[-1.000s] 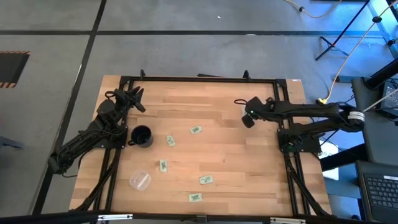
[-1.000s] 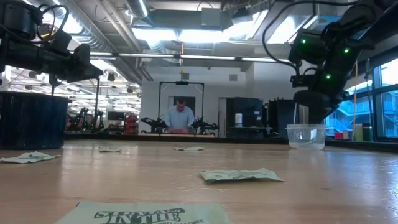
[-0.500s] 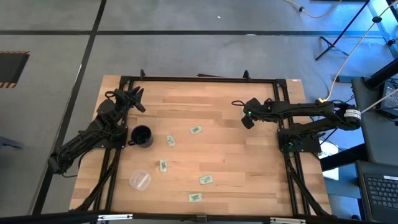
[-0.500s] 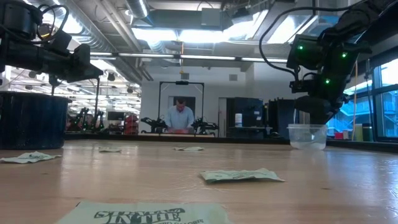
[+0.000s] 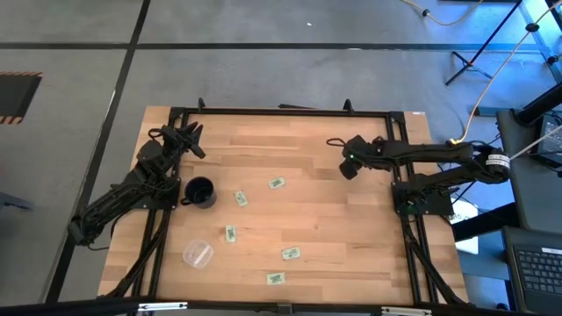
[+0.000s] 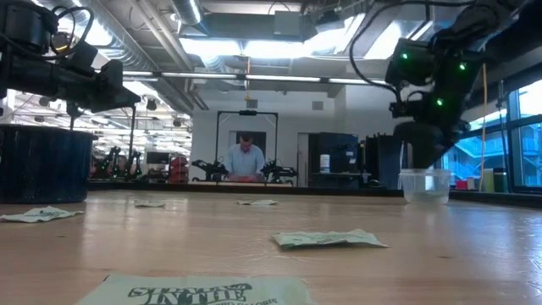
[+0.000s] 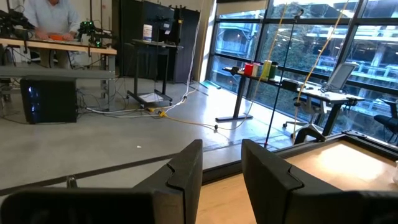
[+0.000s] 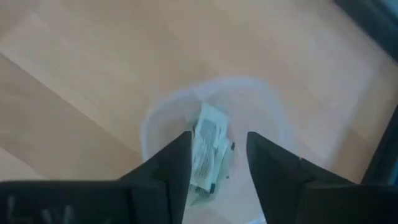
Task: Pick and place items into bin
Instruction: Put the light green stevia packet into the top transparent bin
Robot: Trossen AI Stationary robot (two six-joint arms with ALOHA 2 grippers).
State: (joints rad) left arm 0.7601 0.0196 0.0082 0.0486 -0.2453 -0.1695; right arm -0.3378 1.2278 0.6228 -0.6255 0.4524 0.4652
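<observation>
- A pale green packet (image 8: 208,149) is lying inside the clear bin (image 8: 273,118), straight below the right end effector (image 8: 219,135) and on top of at least one other packet.
- Its long axis is running roughly along the slot between the two fingers, tilted a little. Its print is too blurred to tell which end is pointing where.
- The right end effector is hovering just above the bin's rim with its fingers spread. It appears to be gripping nothing, though the packet's edge is showing close against one finger.
- By my reading, the drop-off step is finishing and this packet is counting as placed.
- Five loose packets (image 5: 277,183) are lying flat on the tabletop (image 5: 307,140), all off towards the left arm's side of the right end effector. The nearest is only moderately apart and the rest are farther off.
- Their long axes are pointing several different ways.
- The next move is probably calling for lifting clear of the bin, crossing to the nearest loose packet, and turning the wrist so the fingers are straddling its short side. Pinching something that thin off wood could easily slip.
- The left end effector (image 5: 189,136) is waiting beyond the black cup (image 5: 200,191), fingers slightly parted and empty.
</observation>
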